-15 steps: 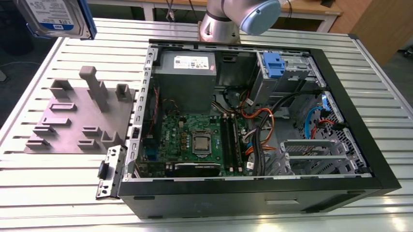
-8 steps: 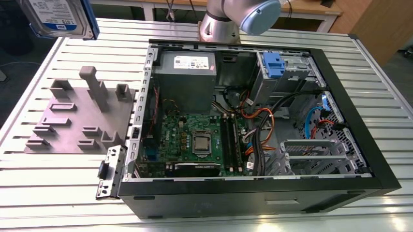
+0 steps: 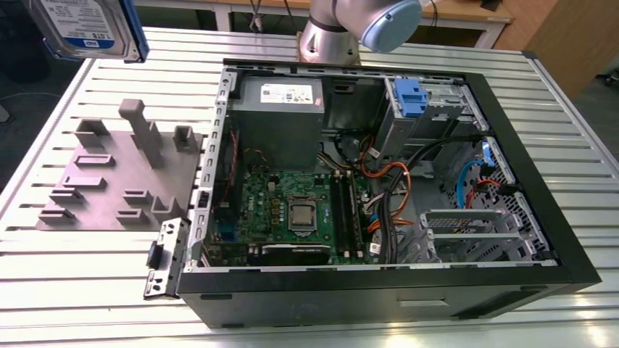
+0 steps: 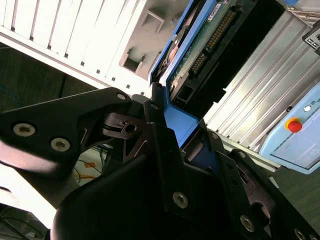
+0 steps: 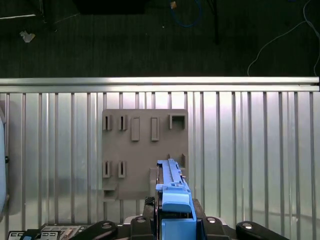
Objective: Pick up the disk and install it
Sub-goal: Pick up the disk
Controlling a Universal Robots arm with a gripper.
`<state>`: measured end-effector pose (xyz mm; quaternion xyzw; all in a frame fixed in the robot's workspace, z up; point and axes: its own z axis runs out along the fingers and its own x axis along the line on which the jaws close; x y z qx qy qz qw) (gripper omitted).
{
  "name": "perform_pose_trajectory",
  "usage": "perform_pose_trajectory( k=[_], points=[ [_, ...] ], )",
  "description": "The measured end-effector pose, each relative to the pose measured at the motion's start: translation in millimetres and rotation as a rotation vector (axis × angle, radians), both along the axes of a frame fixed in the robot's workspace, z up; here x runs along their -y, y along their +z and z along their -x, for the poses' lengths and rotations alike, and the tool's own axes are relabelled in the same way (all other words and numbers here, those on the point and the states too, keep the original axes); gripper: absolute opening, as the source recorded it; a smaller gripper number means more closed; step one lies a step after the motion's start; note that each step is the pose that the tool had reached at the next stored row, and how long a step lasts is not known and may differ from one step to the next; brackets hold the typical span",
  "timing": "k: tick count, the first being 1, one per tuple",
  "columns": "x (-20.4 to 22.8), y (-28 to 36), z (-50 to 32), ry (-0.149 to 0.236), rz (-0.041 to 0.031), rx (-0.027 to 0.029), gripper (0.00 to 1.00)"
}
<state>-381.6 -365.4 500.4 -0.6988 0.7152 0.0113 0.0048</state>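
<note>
We see our gripper [image 4: 180, 125] clamped on the disk [image 4: 197, 47], pinching its blue frame at one short end, so the disk's long axis runs straight out ahead of the fingers [image 4: 167, 160]. Past the disk's far end lies the grey fixture plate [image 5: 145, 155]; the open computer case [image 3: 367, 286] sits well apart, off to one side

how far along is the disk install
Pickup looks done: the silver hard drive with blue plastic frame is held by the gripper, jaws shut on it, up off the grey slotted fixture plate. Installing is left: it is not yet in the open black computer case.
</note>
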Motion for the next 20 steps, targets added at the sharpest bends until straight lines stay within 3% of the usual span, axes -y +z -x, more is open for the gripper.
perform_pose_trajectory(
  k=[11, 20],
  points=[
    [1.7, 0.0, -9.9, 0.0, 0.0, 0.0, 0.36],
    [7.3, -0.1, -12.2, 0.0, 0.0, 0.0001, 0.36]
  ],
)
